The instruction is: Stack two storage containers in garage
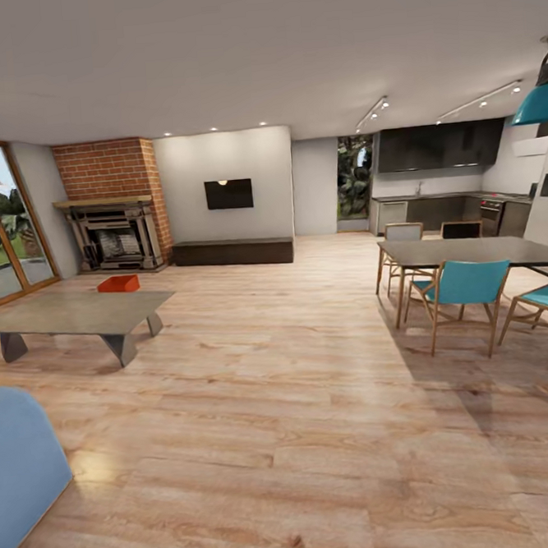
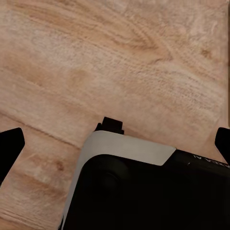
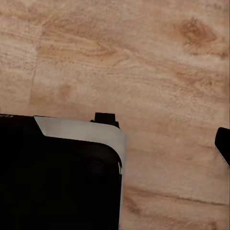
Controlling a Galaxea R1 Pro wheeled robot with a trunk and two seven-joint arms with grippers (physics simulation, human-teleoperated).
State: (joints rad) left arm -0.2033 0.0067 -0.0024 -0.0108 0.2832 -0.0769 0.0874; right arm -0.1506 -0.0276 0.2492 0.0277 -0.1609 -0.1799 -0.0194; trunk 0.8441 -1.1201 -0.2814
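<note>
One orange-red storage container (image 1: 118, 284) sits on the light wood floor of the living room, far off at the left, behind the grey coffee table (image 1: 79, 312) and in front of the brick fireplace (image 1: 116, 233). My left gripper (image 2: 116, 143) hangs over the wood floor and the robot's dark base (image 2: 143, 191), its fingertips (image 2: 12, 143) spread wide with nothing between them. On the right gripper (image 3: 117, 143) one fingertip (image 3: 223, 143) shows far out to the side, over the same floor and base, holding nothing.
A blue sofa corner (image 1: 21, 467) is close at the lower left. A dining table (image 1: 470, 250) with teal chairs (image 1: 465, 288) stands at the right. A long dark low cabinet (image 1: 233, 252) lines the back wall, glass doors (image 1: 6, 221) are at the far left, and the kitchen (image 1: 449, 198) lies beyond.
</note>
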